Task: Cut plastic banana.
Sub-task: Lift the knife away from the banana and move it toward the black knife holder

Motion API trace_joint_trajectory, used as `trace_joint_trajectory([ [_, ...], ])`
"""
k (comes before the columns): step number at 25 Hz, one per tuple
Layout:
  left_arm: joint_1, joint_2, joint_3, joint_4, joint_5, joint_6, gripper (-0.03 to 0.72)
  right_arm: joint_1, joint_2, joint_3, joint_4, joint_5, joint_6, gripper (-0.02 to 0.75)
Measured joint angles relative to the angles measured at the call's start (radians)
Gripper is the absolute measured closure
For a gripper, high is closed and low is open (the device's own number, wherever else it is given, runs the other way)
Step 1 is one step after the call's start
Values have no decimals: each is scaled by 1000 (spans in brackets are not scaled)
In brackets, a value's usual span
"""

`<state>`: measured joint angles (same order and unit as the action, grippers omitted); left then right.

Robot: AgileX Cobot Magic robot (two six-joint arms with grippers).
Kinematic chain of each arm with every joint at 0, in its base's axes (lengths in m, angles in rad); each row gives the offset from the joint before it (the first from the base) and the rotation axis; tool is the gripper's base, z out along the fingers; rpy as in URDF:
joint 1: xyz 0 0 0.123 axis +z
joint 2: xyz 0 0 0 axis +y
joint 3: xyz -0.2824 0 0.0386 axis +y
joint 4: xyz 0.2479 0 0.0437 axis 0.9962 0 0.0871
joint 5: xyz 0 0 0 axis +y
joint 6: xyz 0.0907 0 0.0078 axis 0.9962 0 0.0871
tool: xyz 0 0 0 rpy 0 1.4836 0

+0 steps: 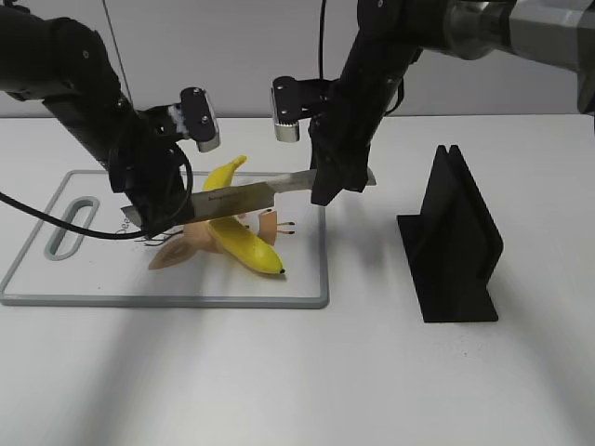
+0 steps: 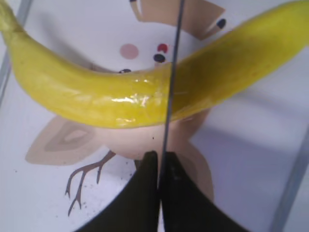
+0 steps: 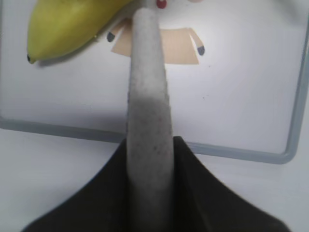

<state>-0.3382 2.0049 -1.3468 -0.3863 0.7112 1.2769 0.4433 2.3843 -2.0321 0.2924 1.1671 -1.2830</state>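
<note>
1. Banana (image 1: 244,243) lies left of centre in your exterior view, on the white cutting board (image 1: 297,288) with its printed cartoon figure (image 2: 72,145); your knife (image 1: 270,192) crosses above it.
2. Your left gripper (image 1: 153,218), at centre left, has its jaws pinched on the blade's tip end; the left wrist view shows the blade edge-on over the banana's middle.
3. Your right gripper (image 1: 339,181), upper centre, clamps the grey handle (image 3: 147,121); a black stand (image 1: 451,251) sits right.
</note>
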Motion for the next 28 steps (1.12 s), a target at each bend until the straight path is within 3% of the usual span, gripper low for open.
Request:
trace_joint_trajectory([
  [5,-2,-95,14,47,-20,-9,690,6,-48,-26,3,21,23,553],
  [7,-2,-139,14,59,-26,-11,646,6,-78,-33,9,22,30,553],
  [9,-1,-181,14,60,-38,-15,554,6,-96,-34,18,32,45,556],
  [14,-1,-249,18,58,-41,-67,153,5,-104,-35,14,34,155,556],
  [16,-1,-274,18,64,-53,-128,65,2,-109,-35,11,34,215,556],
  [21,15,-332,18,112,-68,-406,52,2,-147,-35,11,35,370,556],
  [28,111,-423,19,212,9,-780,77,2,-227,-35,-25,36,692,556],
])
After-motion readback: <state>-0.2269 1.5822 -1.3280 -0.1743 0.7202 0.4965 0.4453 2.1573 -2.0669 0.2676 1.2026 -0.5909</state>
